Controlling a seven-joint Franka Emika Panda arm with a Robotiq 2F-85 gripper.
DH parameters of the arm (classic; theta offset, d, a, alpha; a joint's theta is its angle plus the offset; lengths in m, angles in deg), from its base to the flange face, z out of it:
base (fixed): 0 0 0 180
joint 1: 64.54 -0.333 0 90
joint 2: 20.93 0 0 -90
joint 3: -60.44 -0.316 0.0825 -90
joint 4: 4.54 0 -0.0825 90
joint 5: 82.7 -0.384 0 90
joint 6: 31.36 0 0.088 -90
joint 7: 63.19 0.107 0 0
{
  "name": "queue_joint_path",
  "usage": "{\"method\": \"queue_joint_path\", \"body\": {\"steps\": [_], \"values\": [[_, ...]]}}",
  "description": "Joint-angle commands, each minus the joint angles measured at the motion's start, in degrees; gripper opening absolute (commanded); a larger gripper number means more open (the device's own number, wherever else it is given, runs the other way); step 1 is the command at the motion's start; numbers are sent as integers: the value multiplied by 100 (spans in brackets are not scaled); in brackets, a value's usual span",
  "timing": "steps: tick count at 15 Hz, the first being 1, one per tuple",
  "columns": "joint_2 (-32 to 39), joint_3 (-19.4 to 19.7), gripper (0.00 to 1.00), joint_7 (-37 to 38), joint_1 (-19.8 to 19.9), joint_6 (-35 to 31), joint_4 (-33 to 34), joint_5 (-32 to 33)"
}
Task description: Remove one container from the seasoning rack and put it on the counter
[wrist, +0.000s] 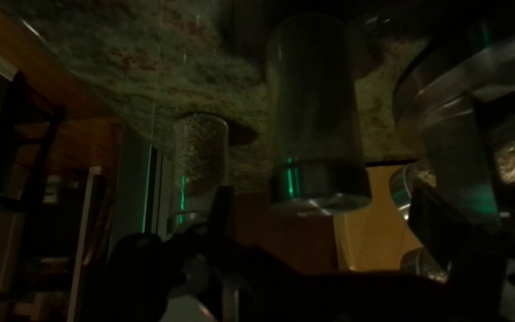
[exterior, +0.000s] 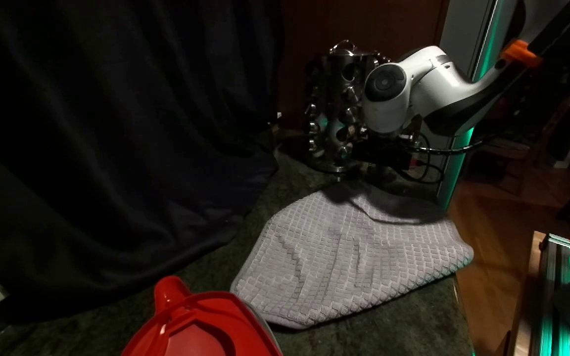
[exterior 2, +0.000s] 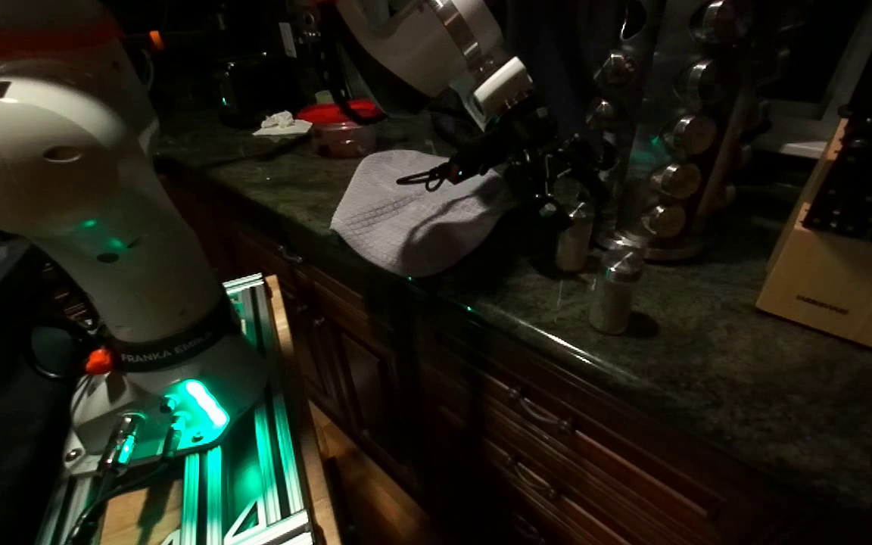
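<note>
The seasoning rack (exterior 2: 652, 144), a dark metal tower of small jars with silvery lids, stands upright on the counter (exterior 2: 724, 363); the rack (exterior: 332, 94) also shows in an exterior view, partly behind the arm. Close by it, a glass container (exterior 2: 574, 246) with a silvery lid appears to stand upright on the counter, below my hand. In the wrist view, this container (wrist: 313, 107) has its lid between my gripper's (wrist: 322, 192) spread fingers, with a visible gap on each side. The gripper is open. A similar container (exterior 2: 616, 299) stands nearer the counter's front edge.
A pale grey checked cloth (exterior: 344, 257) covers much of the counter beside the rack. A red plastic object (exterior: 211, 326) lies beyond it. A wooden knife block (exterior 2: 814, 280) stands past the rack. A dark curtain (exterior: 117, 148) hangs along one side of the counter.
</note>
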State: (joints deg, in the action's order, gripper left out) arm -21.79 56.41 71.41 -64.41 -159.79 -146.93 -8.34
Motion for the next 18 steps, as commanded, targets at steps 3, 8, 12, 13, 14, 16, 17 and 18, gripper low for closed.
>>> {"method": "queue_joint_path", "body": {"steps": [3, 8, 12, 13, 14, 16, 17, 18], "values": [[-629, 194, 100, -782, -30, -347, -297, -588], [-1089, 391, 100, -1720, 22, -686, -417, -1072], [-1504, 698, 100, -3007, 83, -1241, -569, -1950], [-1588, 773, 100, -3350, 104, -1341, -606, -2257], [-1687, 837, 100, -3736, 124, -1380, -653, -2585], [-1835, 999, 100, -4647, 129, -1396, -708, -3257], [-1873, 1327, 100, -5068, -144, -1360, -733, -3511], [-1939, 1498, 100, -5515, -268, -1307, -751, -3805]]}}
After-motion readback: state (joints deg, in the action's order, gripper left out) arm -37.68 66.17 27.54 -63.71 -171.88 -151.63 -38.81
